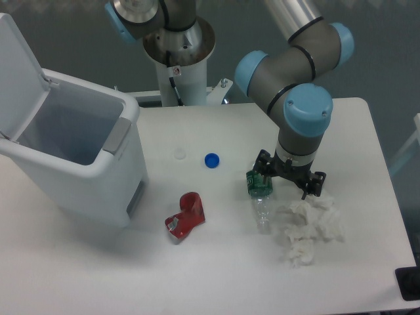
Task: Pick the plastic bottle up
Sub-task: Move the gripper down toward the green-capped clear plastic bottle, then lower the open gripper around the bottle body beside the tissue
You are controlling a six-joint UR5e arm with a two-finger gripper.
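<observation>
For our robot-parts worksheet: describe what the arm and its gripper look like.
The arm has thick grey tubular segments with light blue round caps at the joints. Its gripper is small and black, with two short black fingers below a silver-grey wrist ring.
</observation>
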